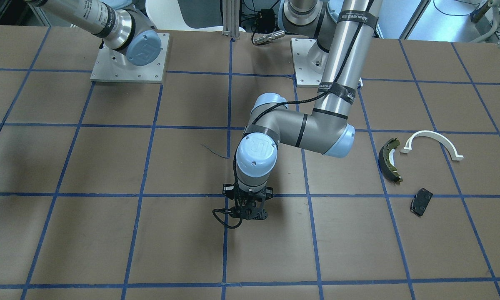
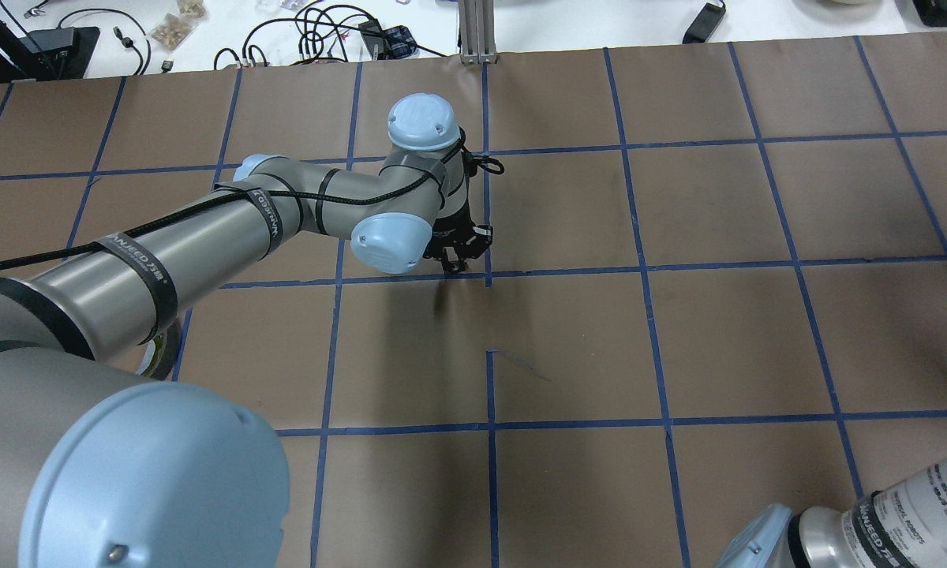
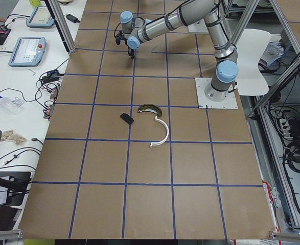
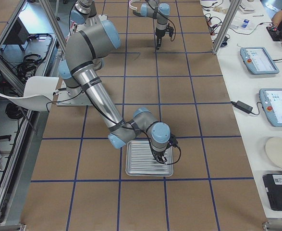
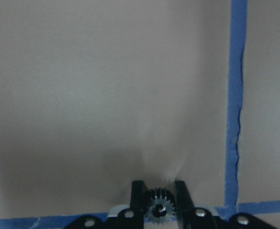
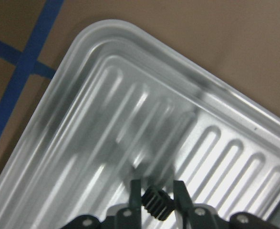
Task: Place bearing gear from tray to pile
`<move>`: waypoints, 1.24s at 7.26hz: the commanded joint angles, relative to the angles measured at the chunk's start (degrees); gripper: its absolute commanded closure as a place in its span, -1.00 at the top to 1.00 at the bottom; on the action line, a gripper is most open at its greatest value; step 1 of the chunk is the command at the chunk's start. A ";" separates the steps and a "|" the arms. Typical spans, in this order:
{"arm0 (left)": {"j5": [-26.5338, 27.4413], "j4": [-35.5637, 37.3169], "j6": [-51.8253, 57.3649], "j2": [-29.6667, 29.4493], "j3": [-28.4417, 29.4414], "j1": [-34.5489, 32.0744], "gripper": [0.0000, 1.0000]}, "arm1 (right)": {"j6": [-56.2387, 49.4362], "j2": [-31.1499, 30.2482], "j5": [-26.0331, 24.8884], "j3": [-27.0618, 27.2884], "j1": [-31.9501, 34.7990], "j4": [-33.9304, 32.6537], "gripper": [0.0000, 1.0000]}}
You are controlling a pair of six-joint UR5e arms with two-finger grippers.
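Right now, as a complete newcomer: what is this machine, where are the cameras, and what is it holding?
Two robot arms stand at a brown table, each ending in a two-finger gripper. Four pictures come from fixed cameras: front, overhead and both table ends. Two come from wrist cameras. The left gripper grips a small toothed gear above bare table. The right gripper grips a dark gear over a ribbed metal tray. Elsewhere lie a curved brake shoe, a white plastic arc and a small dark plate, near one another.
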 commanded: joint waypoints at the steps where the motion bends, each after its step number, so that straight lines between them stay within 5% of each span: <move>1: -0.03 -5.88 9.15 3.80 -0.14 7.29 -1.00 | 4.88 -3.53 -0.13 0.43 0.60 1.35 -0.81; 4: 1.02 -6.10 34.80 6.45 -4.43 24.35 -1.00 | 30.06 -16.00 0.31 1.31 13.11 21.60 -0.80; 6: 7.69 -2.41 45.71 6.63 -5.06 31.13 -1.00 | 55.15 -18.58 1.01 4.29 28.38 23.68 -0.80; 9: 7.35 -0.37 52.71 7.77 -8.92 39.25 -1.00 | 95.67 -17.90 3.64 4.40 54.67 19.93 -0.78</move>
